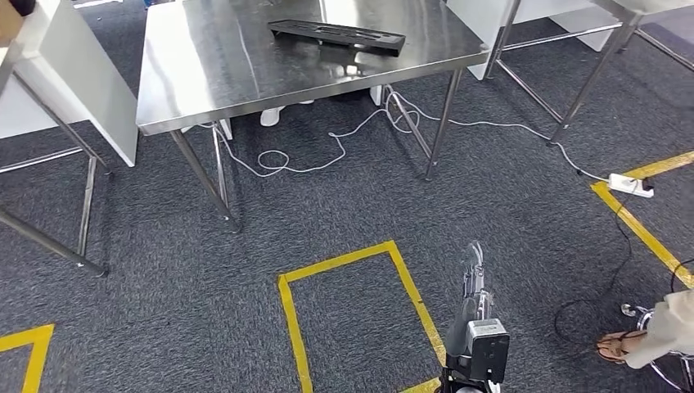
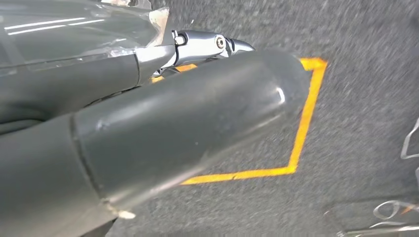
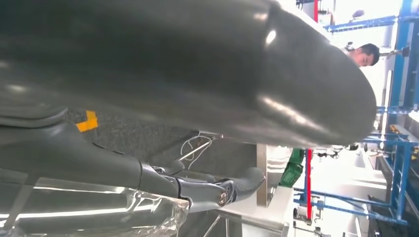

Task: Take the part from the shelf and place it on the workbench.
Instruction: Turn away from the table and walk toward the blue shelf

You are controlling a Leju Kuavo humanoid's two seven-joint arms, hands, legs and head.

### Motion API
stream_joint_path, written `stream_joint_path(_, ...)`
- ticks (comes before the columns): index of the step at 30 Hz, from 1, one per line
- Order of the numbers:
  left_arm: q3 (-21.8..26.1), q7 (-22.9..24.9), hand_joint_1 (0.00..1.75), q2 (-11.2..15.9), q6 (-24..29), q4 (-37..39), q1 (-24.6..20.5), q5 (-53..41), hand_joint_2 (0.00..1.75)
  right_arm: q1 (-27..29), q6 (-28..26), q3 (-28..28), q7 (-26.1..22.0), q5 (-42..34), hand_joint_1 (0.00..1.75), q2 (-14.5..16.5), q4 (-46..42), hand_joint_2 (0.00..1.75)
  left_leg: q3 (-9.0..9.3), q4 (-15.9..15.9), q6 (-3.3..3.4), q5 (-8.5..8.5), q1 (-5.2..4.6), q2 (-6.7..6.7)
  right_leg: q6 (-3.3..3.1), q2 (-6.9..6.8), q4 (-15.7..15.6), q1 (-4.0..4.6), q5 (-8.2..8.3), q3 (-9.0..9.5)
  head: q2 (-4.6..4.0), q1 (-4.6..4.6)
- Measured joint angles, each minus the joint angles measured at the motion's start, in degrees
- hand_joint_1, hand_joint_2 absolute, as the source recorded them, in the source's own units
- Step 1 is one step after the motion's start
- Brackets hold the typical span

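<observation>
The part [image 1: 337,36] lay on the table [image 1: 213,74], long axis crosswise, well ahead of the nearer right hand [image 1: 474,274], which hung empty, fingers loosely apart.

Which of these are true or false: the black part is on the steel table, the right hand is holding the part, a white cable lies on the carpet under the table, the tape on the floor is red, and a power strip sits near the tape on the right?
1. The black part lies on the steel table. True.
2. The right hand holds the part. False: it hangs low over the carpet, holding nothing, far from the part.
3. A white cable lies on the carpet under the table. True.
4. The floor tape is red. False: it is yellow.
5. A white power strip lies by the tape on the right. True.
</observation>
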Motion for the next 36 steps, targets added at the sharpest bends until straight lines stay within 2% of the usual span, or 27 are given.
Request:
stream_joint_path(1,0.0,0.1,0.0,0.0,0.0,0.0,0.0,-0.1,0.0,0.0,0.1,-0.1,0.0,0.1,0.0,0.1,0.0,0.0,-1.24,2.6,0.34,-0.67,-0.15,-0.18,-0.2,0.7,0.0,0.31,0.13,-0.14,0.0,-0.05)
stream_joint_path(2,0.0,0.2,0.0,0.0,0.0,0.1,0.0,-0.2,0.0,0.1,0.2,-0.2,0.0,0.2,0.0,0.2,0.0,0.0,-1.5,3.1,0.82,-0.17,-0.33,-0.32,-0.33,1.46,0.0,0.59,0.21,-0.21,0.0,-0.04)
stream_joint_path(3,0.0,0.3,0.0,0.0,0.0,0.1,0.0,-0.3,0.0,0.1,0.3,-0.3,0.0,0.3,0.0,0.2,0.1,0.0,-0.68,1.4,1.43,1.32,-0.56,-0.63,-0.46,2.26,0.0,0.83,0.31,-0.23,0.0,-0.04)
stream_joint_path(4,0.0,0.4,0.0,0.0,0.0,0.1,0.0,-0.5,0.0,0.2,0.3,-0.4,0.0,0.3,0.0,0.3,0.1,0.0,1.04,-2.2,2.19,3.38,-0.83,-1.52,-0.55,3.05,0.0,1.0,0.38,-0.21,0.0,-0.04)
stream_joint_path(6,0.0,0.6,0.0,0.2,0.1,0.2,-0.1,-0.7,0.0,0.2,0.3,-0.6,0.0,0.4,0.0,0.4,0.1,0.0,4.44,-9.2,3.67,6.16,-1.2,-4.99,-0.59,4.45,0.0,1.2,0.58,-0.34,0.0,0.11)
stream_joint_path(7,0.0,0.7,0.0,0.3,0.1,0.3,-0.1,-0.8,0.0,0.2,0.3,-0.7,0.0,0.4,0.0,0.6,0.1,0.0,5.38,-11.2,4.11,6.68,-1.41,-6.27,-0.45,5.09,0.1,1.11,0.73,-0.52,0.0,0.08)
stream_joint_path(8,0.0,0.9,0.0,0.4,0.1,0.3,-0.1,-0.8,0.0,0.3,0.3,-0.8,0.0,0.5,0.0,0.8,0.1,0.0,5.69,-11.9,4.31,6.64,-1.59,-6.76,-0.22,5.76,0.0,0.92,0.93,-0.77,0.0,0.04)
stream_joint_path(10,0.0,1.1,0.0,0.4,0.2,0.5,-0.1,-1.1,0.0,0.4,0.3,-1.1,0.0,0.5,0.0,1.0,0.2,0.0,5.89,-12.7,4.3,7.17,-1.72,-5.16,0.5,6.84,-0.1,0.76,1.36,-1.31,0.0,-0.15)
stream_joint_path(12,0.0,1.3,0.0,0.3,0.1,0.5,-0.3,-1.5,0.0,0.4,0.3,-1.6,0.1,0.5,0.0,1.2,0.4,0.0,6.13,-13.9,4.38,7.96,-1.51,-3.3,0.67,4.67,1.8,1.18,0.41,-2.75,0.0,0.12)
stream_joint_path(14,0.0,1.6,0.0,0.3,0.1,0.7,-0.4,-1.8,0.0,0.0,0.3,-2.3,0.4,0.5,0.0,1.3,1.1,0.0,6.08,-14.5,4.49,8.34,-1.66,-1.27,0.29,1.03,7.6,1.27,-2.66,-5.68,0.0,0.57)
stream_joint_path(16,0.0,1.9,0.0,0.3,0.0,0.9,-0.3,-1.9,0.0,-0.2,0.4,-3.0,0.7,0.4,0.0,1.4,2.4,0.0,5.85,-14.4,4.54,8.38,-1.88,0.86,0.49,-0.38,13.5,0.94,-5.13,-8.06,0.0,0.8)
stream_joint_path(17,0.0,1.9,0.0,0.3,0.0,1.0,-0.3,-1.9,0.0,-0.2,0.5,-3.3,0.7,0.4,0.0,1.4,3.1,0.0,5.79,-14.4,4.52,8.38,-1.92,1.82,0.93,-0.68,14.2,0.74,-5.22,-7.97,0.0,0.8)
stream_joint_path(18,0.0,2.0,0.0,0.3,0.0,1.0,-0.3,-1.9,0.0,-0.2,0.5,-3.6,0.8,0.4,0.0,1.4,3.7,0.0,5.78,-14.4,4.49,8.37,-1.91,2.66,1.53,-1.03,12.5,0.56,-4.43,-6.64,0.0,0.83)
stream_joint_path(19,0.0,2.0,0.0,0.3,-0.1,1.0,-0.3,-2.0,0.0,-0.3,0.5,-3.8,0.8,0.4,0.0,1.5,4.2,0.0,5.86,-14.3,4.39,8.32,-1.9,3.43,2.16,-1.74,8.5,0.38,-3.01,-4.13,0.0,0.83)
stream_joint_path(21,0.0,2.1,0.0,0.2,-0.3,1.1,-0.4,-2.2,0.0,-1.0,0.7,-4.3,1.0,0.1,0.0,1.6,5.5,0.0,6.12,-14.2,3.94,8.12,-2.08,4.74,2.52,-4.2,0.8,0.4,-0.84,0.5,0.0,0.79)
stream_joint_path(22,0.0,2.1,0.0,0.2,-0.3,1.2,-0.4,-2.3,0.0,-1.4,0.9,-4.5,1.2,-0.2,0.0,1.6,6.3,0.0,6.24,-14.1,3.59,8.02,-2.19,5.23,2.27,-5.01,-1.3,0.59,-0.34,1.7,0.0,0.75)
stream_joint_path(23,0.0,2.1,0.0,0.1,-0.2,1.2,-0.4,-2.5,0.0,-1.8,1.1,-4.8,1.3,-0.6,0.0,1.7,7.3,0.0,6.36,-14.0,3.25,7.97,-2.29,5.68,1.86,-5.27,-1.7,0.84,-0.31,1.73,0.0,0.69)
stream_joint_path(24,0.0,2.1,0.0,0.0,-0.2,1.3,-0.4,-2.6,0.0,-2.1,1.4,-5.0,1.3,-0.8,0.0,1.7,8.1,0.0,6.46,-14.0,2.91,7.94,-2.3,6.13,1.6,-4.78,-1.7,1.07,-0.15,1.55,0.0,0.69)
stream_joint_path(25,0.0,2.1,0.0,-0.1,-0.1,1.4,-0.5,-2.7,0.0,-2.3,1.6,-5.1,1.2,-1.1,0.0,1.7,9.0,0.0,6.49,-13.9,2.57,7.85,-2.23,6.55,1.15,-4.09,-1.8,0.81,0.0,1.49,0.0,0.67)
stream_joint_path(26,0.0,2.1,0.0,-0.2,-0.1,1.4,-0.5,-2.8,0.0,-2.5,1.7,-5.3,1.1,-1.2,0.0,1.7,9.7,0.0,6.43,-13.6,2.21,7.39,-2.07,6.1,0.81,-3.48,-2.0,0.53,0.2,1.44,0.0,0.59)
stream_joint_path(28,0.0,2.1,0.0,-0.3,-0.1,1.4,-0.5,-3.0,0.0,-2.9,1.8,-5.5,1.1,-1.4,0.0,1.9,10.8,0.0,5.14,-10.1,1.6,4.61,-1.63,3.25,-0.1,-2.28,-2.3,-0.15,0.75,1.6,0.0,0.42)
stream_joint_path(29,0.0,2.1,0.0,-0.3,-0.1,1.5,-0.4,-3.0,0.0,-3.2,1.8,-5.6,1.0,-1.5,0.0,2.1,11.3,0.0,3.76,-6.5,1.36,2.43,-1.42,1.36,-0.39,-1.68,-2.3,-0.14,0.94,1.39,0.0,0.32)
stream_joint_path(31,0.0,2.1,0.0,-0.3,-0.1,1.7,-0.2,-3.0,0.0,-3.5,1.9,-5.7,1.0,-1.6,0.0,2.3,12.1,0.0,0.78,0.6,1.06,-0.82,-1.22,-0.32,-0.7,-0.32,-2.2,-0.03,1.17,1.13,0.0,0.28)
stream_joint_path(32,0.0,2.0,0.0,-0.3,-0.1,1.8,-0.1,-3.0,0.0,-3.5,1.9,-5.8,1.0,-1.6,0.0,2.3,12.4,0.0,0.09,2.2,0.96,-0.96,-1.13,-0.54,-0.7,0.44,-2.1,0.02,1.21,1.07,0.0,0.28)
stream_joint_path(33,0.0,2.0,0.0,-0.3,-0.1,1.8,-0.1,-2.9,0.0,-3.5,1.9,-5.9,1.0,-1.6,0.0,2.3,12.6,0.0,0.44,1.5,0.9,0.14,-1.0,-0.64,-0.66,1.21,-2.0,0.0,1.23,1.05,0.0,0.28)
stream_joint_path(34,0.0,2.0,0.0,-0.3,-0.1,1.9,-0.1,-2.9,0.0,-3.5,1.9,-6.0,1.0,-1.7,0.0,2.3,12.7,0.0,1.68,-1.2,0.85,2.08,-0.79,-0.95,-0.63,2.0,-1.8,-0.05,1.23,1.04,0.0,0.27)
stream_joint_path(36,0.0,1.9,0.0,-0.2,-0.2,1.9,-0.1,-2.9,0.0,-3.5,1.7,-6.3,1.0,-1.7,0.0,2.3,12.8,0.0,4.93,-8.4,0.67,5.58,-0.18,-3.59,-0.39,3.49,-1.3,0.04,1.24,0.71,0.0,0.22)
